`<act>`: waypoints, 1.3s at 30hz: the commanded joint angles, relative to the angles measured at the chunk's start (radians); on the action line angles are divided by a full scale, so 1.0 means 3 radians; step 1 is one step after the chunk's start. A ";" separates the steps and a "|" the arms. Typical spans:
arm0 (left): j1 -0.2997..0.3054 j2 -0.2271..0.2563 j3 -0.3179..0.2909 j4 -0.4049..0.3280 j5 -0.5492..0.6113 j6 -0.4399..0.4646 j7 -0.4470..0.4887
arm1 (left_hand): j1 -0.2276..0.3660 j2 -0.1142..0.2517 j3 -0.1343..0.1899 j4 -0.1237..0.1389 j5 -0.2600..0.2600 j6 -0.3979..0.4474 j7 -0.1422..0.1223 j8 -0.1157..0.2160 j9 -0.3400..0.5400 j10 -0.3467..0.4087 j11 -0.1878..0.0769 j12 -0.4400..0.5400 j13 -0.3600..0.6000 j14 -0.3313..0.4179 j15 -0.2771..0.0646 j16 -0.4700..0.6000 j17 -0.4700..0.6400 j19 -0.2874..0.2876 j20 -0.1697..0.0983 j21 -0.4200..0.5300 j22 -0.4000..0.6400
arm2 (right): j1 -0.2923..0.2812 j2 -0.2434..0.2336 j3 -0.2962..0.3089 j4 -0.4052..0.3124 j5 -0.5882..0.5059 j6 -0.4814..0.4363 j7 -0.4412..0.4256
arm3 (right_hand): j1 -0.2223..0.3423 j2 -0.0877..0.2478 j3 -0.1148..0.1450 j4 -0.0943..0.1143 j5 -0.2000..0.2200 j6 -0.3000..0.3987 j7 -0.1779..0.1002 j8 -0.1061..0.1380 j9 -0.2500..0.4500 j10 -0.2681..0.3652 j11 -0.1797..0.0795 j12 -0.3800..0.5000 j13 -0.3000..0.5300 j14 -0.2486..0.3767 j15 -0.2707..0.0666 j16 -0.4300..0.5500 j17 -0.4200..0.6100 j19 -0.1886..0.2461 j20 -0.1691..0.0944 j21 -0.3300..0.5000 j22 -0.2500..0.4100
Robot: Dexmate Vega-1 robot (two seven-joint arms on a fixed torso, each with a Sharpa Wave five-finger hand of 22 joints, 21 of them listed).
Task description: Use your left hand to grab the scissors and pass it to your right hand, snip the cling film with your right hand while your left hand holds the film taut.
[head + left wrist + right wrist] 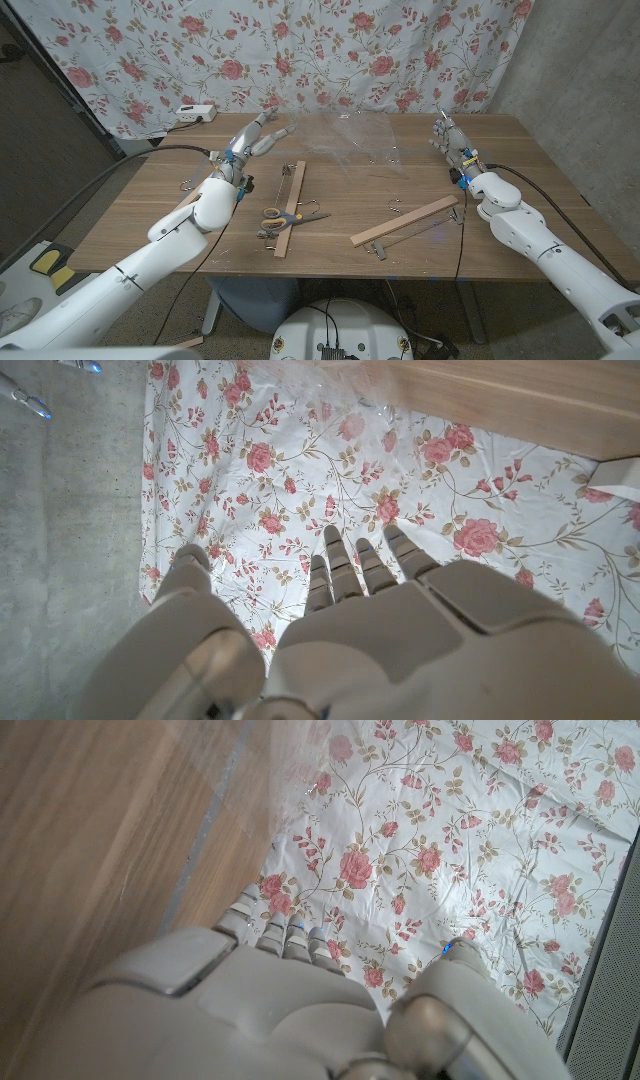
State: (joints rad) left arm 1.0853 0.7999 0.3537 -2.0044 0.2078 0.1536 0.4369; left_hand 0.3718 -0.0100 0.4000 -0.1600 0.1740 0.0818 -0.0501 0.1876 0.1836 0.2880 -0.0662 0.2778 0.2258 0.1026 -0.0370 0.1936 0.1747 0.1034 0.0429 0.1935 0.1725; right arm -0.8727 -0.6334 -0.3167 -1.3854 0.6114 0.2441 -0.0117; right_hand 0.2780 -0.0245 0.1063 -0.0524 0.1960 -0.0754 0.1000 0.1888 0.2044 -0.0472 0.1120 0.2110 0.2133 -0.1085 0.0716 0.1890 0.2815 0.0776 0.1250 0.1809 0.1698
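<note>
The scissors (283, 215), with yellow and grey handles, lie on the table across a wooden bar (291, 207) near the front middle. A sheet of clear cling film (350, 140) is stretched over the table's far middle; its faint edge also shows in the left wrist view (340, 375) and the right wrist view (285, 780). My left hand (262, 133) is raised at the film's left side, fingers (345, 565) spread and holding nothing. My right hand (447, 135) stands at the film's right side, fingers (285, 935) extended, thumb apart, also holding nothing. Both hands are well behind the scissors.
A second wooden bar (404, 221) lies slanted at the front right, with metal hooks and clips (397, 205) near both bars. A white power strip (194, 113) sits at the back left corner. A floral curtain (330, 50) hangs behind the table.
</note>
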 commanded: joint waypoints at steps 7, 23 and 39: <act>0.0013 0.0132 0.0066 -0.0375 0.0439 0.0650 -0.0109 | 0.0182 0.0092 0.0096 -0.0024 0.0057 0.0017 0.0018 0.0033 0.0011 0.0052 -0.0008 0.0029 0.0033 0.0028 0.0031 0.0003 0.0009 0.0004 0.0040 -0.0006 0.0004 | 0.0105 -0.0027 -0.0064 0.0092 -0.0191 0.0117 0.0021 | 0.0034 0.0017 0.0008 -0.0035 -0.0005 -0.0048 -0.0011 0.0002 -0.0010 0.0053 0.0001 0.0012 0.0001 0.0025 -0.0034 0.0029 -0.0028 -0.0019 0.0008 0.0019 0.0005; 0.0120 0.0277 0.0133 -0.0746 0.0796 0.1104 -0.0201 | 0.0147 -0.0054 0.0022 -0.0003 0.0015 0.0055 0.0033 0.0044 0.0010 0.0232 -0.0030 0.0107 0.0086 0.0107 0.0019 0.0028 0.0017 0.0011 0.0053 -0.0004 0.0005 | 0.0001 -0.0037 -0.0004 0.0039 -0.0174 0.0184 -0.0052 | 0.0045 0.0034 0.0014 -0.0045 -0.0007 -0.0036 -0.0021 0.0014 -0.0020 0.0080 -0.0003 0.0016 -0.0007 0.0044 -0.0041 0.0037 -0.0056 -0.0009 0.0011 0.0026 0.0005; 0.0065 0.0376 0.0228 -0.0805 0.0948 0.1189 -0.0388 | 0.0196 -0.0077 0.0022 -0.0007 0.0014 0.0087 0.0029 0.0055 0.0012 0.0183 -0.0031 0.0095 0.0133 0.0133 0.0026 0.0027 0.0019 0.0010 0.0087 -0.0006 0.0005 | -0.0028 -0.0052 0.0026 0.0041 -0.0141 0.0173 -0.0049 | 0.0049 0.0040 0.0015 -0.0053 -0.0009 -0.0036 -0.0023 0.0017 -0.0026 0.0083 -0.0010 0.0010 -0.0012 0.0037 -0.0044 0.0035 -0.0079 -0.0002 0.0012 0.0030 0.0005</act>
State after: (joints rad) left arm 1.1169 0.8832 0.4015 -2.2220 0.4481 0.4808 0.3671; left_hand 0.4251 -0.0278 0.4106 -0.1625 0.1818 0.0983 -0.0412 0.2012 0.1836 0.3479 -0.0768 0.3067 0.2628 0.1343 -0.0303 0.2013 0.1793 0.1032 0.0614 0.1936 0.1725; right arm -0.8780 -0.6483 -0.3150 -1.3772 0.5629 0.2931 -0.0276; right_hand 0.2872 -0.0153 0.1091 -0.0664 0.1961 -0.0825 0.0928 0.1888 0.1952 -0.0274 0.1102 0.2111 0.2092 -0.0994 0.0626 0.1928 0.2560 0.0776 0.1250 0.1857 0.1698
